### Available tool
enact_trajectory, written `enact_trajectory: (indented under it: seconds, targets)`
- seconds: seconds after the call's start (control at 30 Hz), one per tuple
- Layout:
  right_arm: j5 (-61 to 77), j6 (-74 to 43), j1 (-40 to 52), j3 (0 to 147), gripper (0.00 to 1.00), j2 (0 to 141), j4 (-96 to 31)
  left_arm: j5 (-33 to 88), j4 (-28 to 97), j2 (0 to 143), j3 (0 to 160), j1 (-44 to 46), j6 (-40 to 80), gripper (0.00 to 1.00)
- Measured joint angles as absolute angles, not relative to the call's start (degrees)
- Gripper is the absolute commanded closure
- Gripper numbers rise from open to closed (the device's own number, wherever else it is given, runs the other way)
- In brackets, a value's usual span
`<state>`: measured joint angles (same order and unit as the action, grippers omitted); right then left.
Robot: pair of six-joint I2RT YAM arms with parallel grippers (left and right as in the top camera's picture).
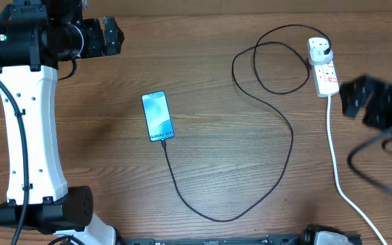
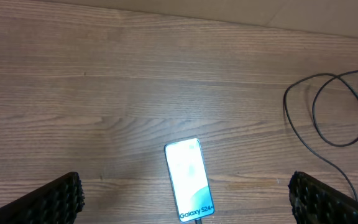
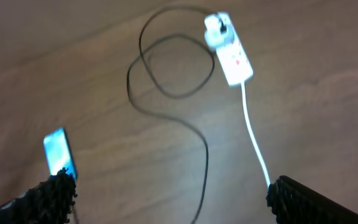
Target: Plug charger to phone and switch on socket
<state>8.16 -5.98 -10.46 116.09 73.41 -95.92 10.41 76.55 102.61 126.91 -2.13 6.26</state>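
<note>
- Wooden table [image 1: 114, 170], and the phone [image 1: 157, 116] lies left of centre, screen lit.
- The charger [image 1: 292, 138] meets the phone's near end, loops across and ends at its white plug in the socket [image 1: 325, 71], far right.
- Left hand [image 1: 111, 35] hangs at the far left, fingers spread wide, empty.
- Right hand [image 1: 359, 99], blurred, sits just beside the socket, spread wide too, holding nothing.

Between the left fingers [image 2: 55, 200] only the phone [image 2: 189, 180] lies on the tabletop [image 2: 104, 93], and bare wood spreads ahead of them. Between the right fingers [image 3: 309, 200] the charger [image 3: 207, 162] cable crosses the gap. The white cord [image 3: 253, 134] ends just beside one finger, and the socket [image 3: 232, 56] lies well ahead.
</note>
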Motion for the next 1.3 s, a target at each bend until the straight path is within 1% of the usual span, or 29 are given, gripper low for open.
enact_trajectory:
  seconds: [0.33, 0.47, 0.57, 0.7, 0.8, 1.3]
  targets:
    - [8.99, -5.98, -10.15, 116.09, 0.0, 70.96, -97.14, 10.41, 76.55, 102.61, 126.91, -2.13, 6.26, 0.0]
    - [8.97, -5.98, -8.19, 116.03, 0.0, 70.87, -96.99, 10.41, 76.55, 102.61, 126.91, -2.13, 6.26, 0.0]
    - [8.23, -6.0, -5.34, 114.34, 0.0, 69.76, -92.97, 10.41, 76.53, 102.61, 126.91, -2.13, 6.26, 0.0]
    - [5.93, -5.96, -1.91, 107.46, 0.0, 65.32, -81.95, 10.39, 76.53, 102.61, 126.91, -2.13, 6.26, 0.0]
    - [4.51, -5.98, -1.41, 98.89, 0.0, 59.88, -72.18, 10.39, 76.53, 102.61, 126.91, -2.13, 6.26, 0.0]
    - [1.45, -5.74, 0.78, 43.35, 0.0, 28.71, -20.34, 10.37, 76.58, 102.61, 126.91, -2.13, 6.26, 0.0]
